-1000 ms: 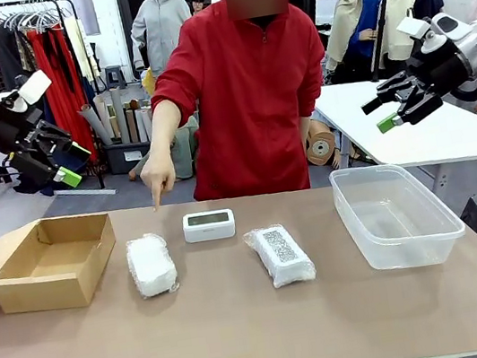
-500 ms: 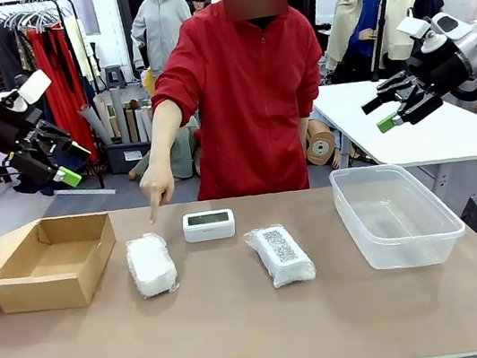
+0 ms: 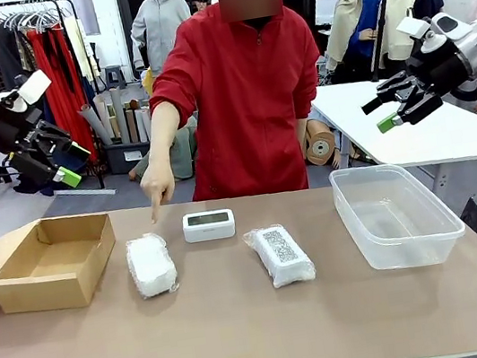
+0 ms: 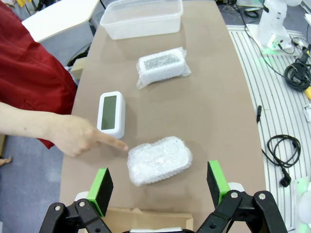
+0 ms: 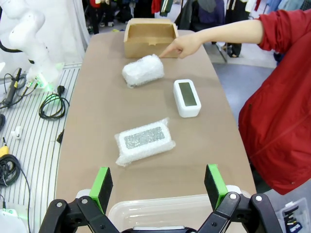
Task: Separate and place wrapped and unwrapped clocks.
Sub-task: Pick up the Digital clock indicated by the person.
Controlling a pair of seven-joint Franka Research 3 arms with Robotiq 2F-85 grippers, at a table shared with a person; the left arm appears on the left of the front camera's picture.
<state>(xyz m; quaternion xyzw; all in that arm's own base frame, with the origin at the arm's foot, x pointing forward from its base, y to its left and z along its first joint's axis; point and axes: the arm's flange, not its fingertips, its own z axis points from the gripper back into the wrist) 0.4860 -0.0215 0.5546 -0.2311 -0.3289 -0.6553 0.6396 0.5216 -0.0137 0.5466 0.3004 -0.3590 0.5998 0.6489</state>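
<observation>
Brown bench [image 3: 245,332] fronts a room of clothes racks. Over the last second the person's hand [image 3: 158,181] has dipped slightly, its finger aimed at the wrapped clock [image 3: 151,264] below and ahead of the left tool [image 3: 76,165]; neither arm has stirred. I read that as a cue to start there (perhaps for the cardboard box [image 3: 21,295] under that tool). Both tools hang wide and empty, the right tool [image 3: 378,115] above the plastic tub [image 3: 414,253]. The pointed-at lump is whitish, rounded bubble wrap; the second wrapped clock [image 3: 280,255] and bare clock [image 3: 209,225] lie between the tools.
</observation>
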